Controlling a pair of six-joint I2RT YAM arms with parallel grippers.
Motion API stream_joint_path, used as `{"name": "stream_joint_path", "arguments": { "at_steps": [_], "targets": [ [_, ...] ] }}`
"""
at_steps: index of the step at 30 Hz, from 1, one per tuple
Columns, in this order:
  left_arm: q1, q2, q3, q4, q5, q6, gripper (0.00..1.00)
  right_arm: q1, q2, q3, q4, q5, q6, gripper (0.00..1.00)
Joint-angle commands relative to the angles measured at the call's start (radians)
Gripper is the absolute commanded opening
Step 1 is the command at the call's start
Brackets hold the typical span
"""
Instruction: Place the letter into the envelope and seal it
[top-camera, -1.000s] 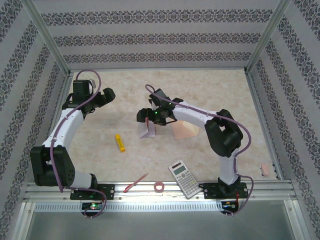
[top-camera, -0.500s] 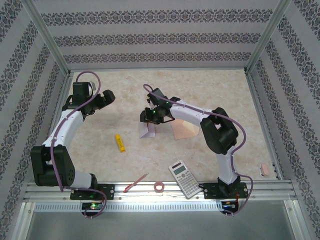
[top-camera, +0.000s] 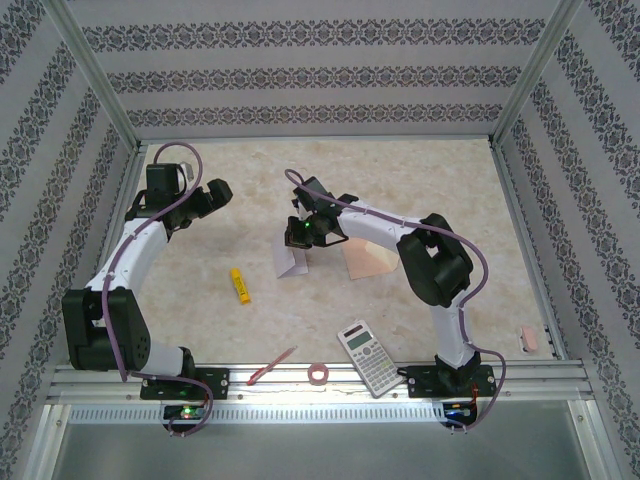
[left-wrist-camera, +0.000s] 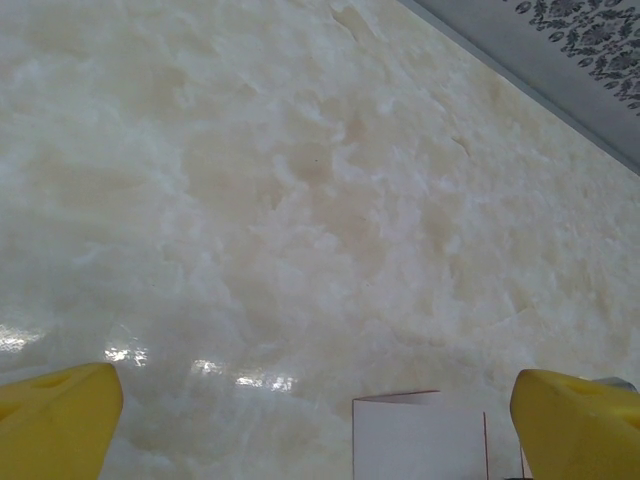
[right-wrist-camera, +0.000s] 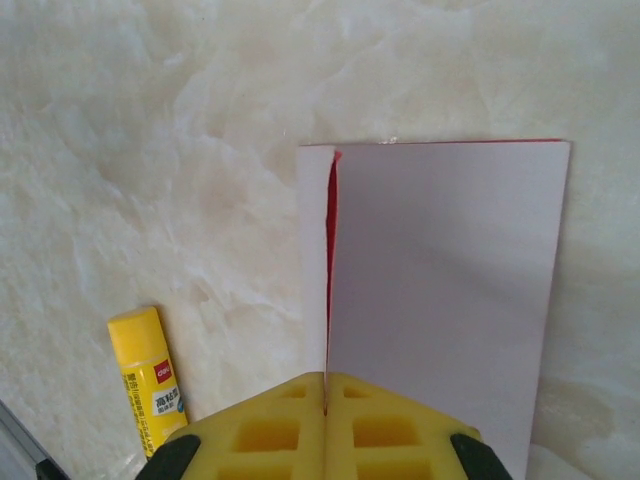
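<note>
1. I have the right jaws shut on the crease of the folded letter (right-wrist-camera: 440, 280), mid-frame, I judge to lift it for the envelope (top-camera: 368, 262) just right.
2. My left jaws stand wide and empty, parked upper left.

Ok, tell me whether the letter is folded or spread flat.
Folded: in the right wrist view the letter shows two white leaves with red peeking between them, pinched in the shut right gripper.
</note>
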Motion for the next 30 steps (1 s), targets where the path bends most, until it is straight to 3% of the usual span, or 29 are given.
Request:
{"name": "stream_joint_path", "arguments": {
  "at_steps": [1, 18, 24, 30],
  "targets": [
    [0.016, 0.010, -0.007, 0.043, 0.061, 0.022, 1.00, -0.009, -0.011, 0.009, 0.029, -0.027, -0.015, 0.00],
    [0.014, -0.075, -0.089, 0.224, 0.535, 0.112, 1.00, -0.150, -0.212, -0.096, 0.189, -0.248, 0.039, 0.00],
    [-0.037, -0.051, -0.096, 0.245, 0.532, 0.111, 0.99, -0.158, -0.248, -0.100, 0.242, -0.272, 0.077, 0.00],
    [-0.100, 0.002, -0.136, 0.411, 0.523, 0.000, 0.98, -0.152, -0.258, -0.115, 0.321, -0.291, 0.128, 0.00]
  ]
}}
